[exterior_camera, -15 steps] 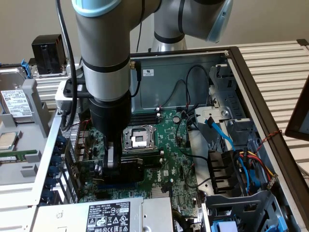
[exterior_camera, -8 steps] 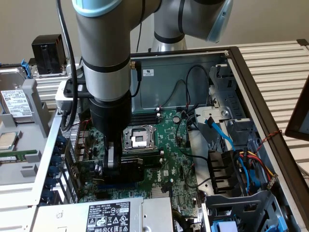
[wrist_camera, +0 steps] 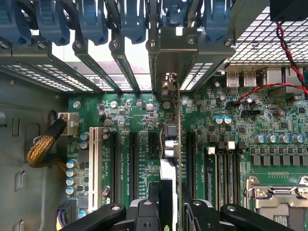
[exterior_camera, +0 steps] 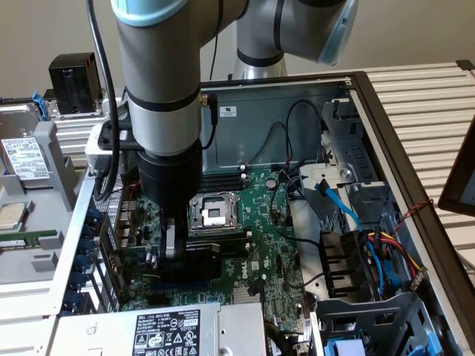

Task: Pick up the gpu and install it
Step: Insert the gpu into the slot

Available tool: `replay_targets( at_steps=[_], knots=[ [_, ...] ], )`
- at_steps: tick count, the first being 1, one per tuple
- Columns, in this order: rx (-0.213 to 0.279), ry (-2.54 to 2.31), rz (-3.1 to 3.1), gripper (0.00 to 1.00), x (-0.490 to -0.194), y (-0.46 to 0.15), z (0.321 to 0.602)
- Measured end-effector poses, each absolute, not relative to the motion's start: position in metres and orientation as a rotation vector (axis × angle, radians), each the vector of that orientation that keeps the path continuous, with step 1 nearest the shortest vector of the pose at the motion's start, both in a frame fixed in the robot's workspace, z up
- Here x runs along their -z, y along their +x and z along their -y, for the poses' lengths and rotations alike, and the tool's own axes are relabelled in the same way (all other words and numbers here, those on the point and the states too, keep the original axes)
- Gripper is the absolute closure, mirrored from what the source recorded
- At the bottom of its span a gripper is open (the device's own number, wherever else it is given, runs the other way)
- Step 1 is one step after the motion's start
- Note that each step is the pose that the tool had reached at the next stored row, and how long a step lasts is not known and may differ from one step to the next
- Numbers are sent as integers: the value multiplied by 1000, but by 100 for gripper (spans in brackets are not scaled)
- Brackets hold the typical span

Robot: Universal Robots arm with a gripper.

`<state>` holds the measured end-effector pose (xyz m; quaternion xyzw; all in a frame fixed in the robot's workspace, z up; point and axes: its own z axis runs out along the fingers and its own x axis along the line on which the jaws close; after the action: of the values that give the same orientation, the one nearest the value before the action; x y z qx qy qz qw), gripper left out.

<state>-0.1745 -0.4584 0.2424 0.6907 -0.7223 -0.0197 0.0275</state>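
Big silver-grey tube of an arm here, ringed by a black band and a thin bright collar, with pale blue caps on the rounded joints above and a small brass-coloured fitting on its side. Below that it narrows to a black cylinder, and a thick black cable loops down past a white block clamped beside it. The gripper shows black, blocky linkage bars dotted with round silver screw heads
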Motion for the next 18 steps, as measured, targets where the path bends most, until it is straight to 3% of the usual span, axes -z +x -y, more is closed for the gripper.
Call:
replay_targets(
  at_steps=[18],
  knots=[
    [61, 2133, 2230, 73, -241, -175, 458]
  ],
)
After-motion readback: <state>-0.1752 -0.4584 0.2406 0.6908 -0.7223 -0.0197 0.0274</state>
